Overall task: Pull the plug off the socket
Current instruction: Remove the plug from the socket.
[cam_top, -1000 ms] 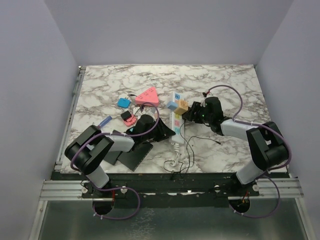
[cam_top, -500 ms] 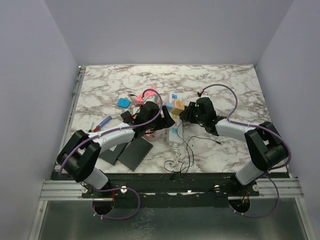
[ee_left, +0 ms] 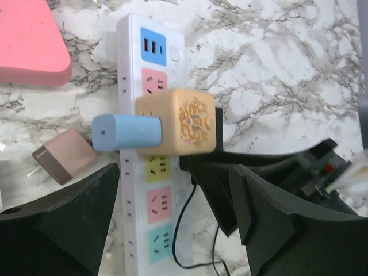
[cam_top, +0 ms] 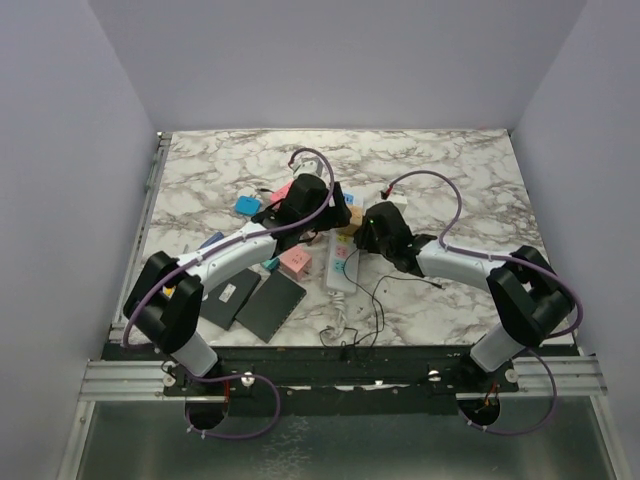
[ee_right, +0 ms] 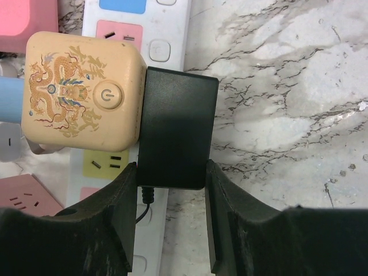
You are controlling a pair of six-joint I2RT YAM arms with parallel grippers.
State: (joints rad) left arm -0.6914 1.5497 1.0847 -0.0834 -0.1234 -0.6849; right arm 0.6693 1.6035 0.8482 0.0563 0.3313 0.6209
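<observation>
Two end effectors are crowded round one spot. The power strip (ee_left: 150, 80) lies flat in the middle of the worktop (ee_right: 287, 86). A cream cube adapter (ee_left: 181, 122) sits in one of its outlets, with a blue plug (ee_left: 126, 132) poking out one side and a black plug (ee_right: 175, 129) out the other.

From the wrist view, the right end effector (ee_right: 171, 178) looks clenched on the black plug, fingers (ee_right: 115, 230) tight against both flanks. The left end effector (ee_left: 175, 178) is released, spread wide either side of the strip just below the cube. It's holding nothing and, far as I can tell, pressing on nothing.

That's my worry. Nothing pins the strip, so a tug on the black plug could drag the whole strip across the marble, or yank the cube out of the strip instead. The grip only covers the plug's near end too, so it might slip off.
</observation>
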